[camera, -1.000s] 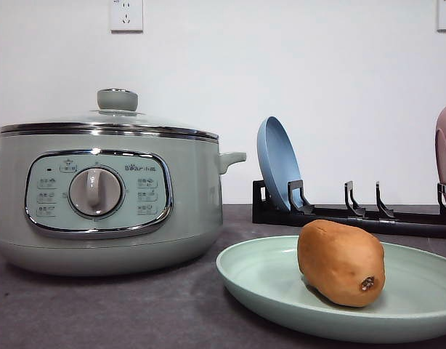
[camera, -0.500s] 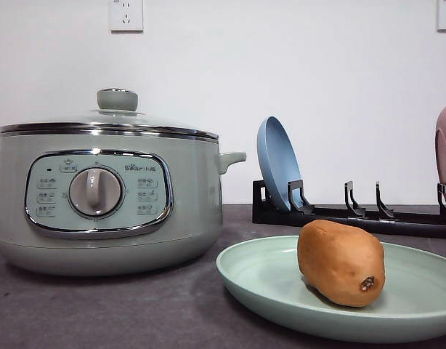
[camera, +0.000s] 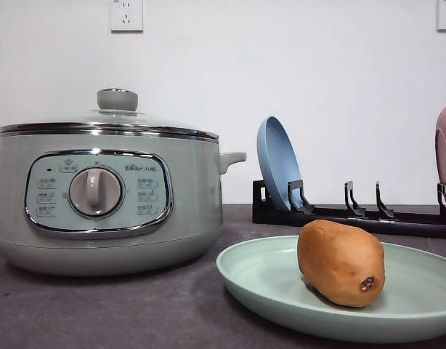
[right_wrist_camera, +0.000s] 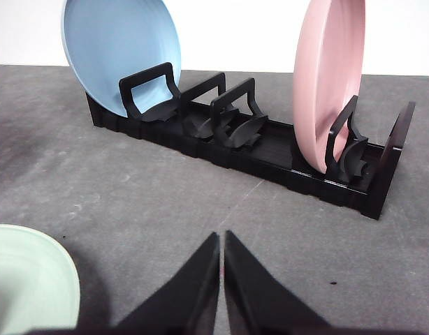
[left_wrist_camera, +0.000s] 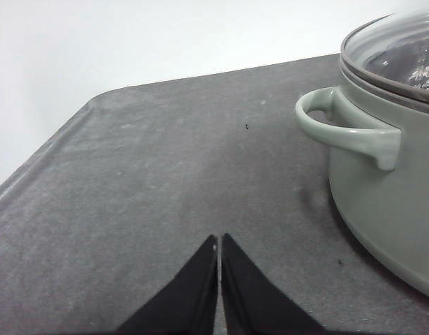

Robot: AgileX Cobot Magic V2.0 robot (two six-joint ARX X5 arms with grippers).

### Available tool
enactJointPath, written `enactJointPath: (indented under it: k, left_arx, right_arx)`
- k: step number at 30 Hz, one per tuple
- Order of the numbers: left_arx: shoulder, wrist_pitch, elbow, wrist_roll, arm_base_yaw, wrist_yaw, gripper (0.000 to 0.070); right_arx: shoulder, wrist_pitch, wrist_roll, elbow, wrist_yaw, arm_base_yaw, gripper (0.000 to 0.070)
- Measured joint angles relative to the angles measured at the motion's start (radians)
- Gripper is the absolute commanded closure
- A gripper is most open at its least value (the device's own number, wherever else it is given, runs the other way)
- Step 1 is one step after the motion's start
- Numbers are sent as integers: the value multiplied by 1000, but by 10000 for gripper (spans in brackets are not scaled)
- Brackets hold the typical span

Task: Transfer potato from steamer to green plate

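Nothing moves since a second ago: potato (camera: 341, 262) sits on green plate (camera: 261, 282), steamer (camera: 107, 193) lidded. Left gripper (left_wrist_camera: 219, 241) and right gripper (right_wrist_camera: 221, 237) both closed, empty — I call it done.

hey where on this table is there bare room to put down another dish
Bare grey table lies beside the steamer, out to its rounded corner, and between the green plate and the black rack. The gap between steamer and green plate is narrow, and the potato occupies the plate.
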Motion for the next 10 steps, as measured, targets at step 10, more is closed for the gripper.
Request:
enactJointPath:
  k: [10]
  left_arx:
    - [0, 0, 0, 0, 0, 0, 700]
  right_arx:
    - [0, 0, 0, 0, 0, 0, 700]
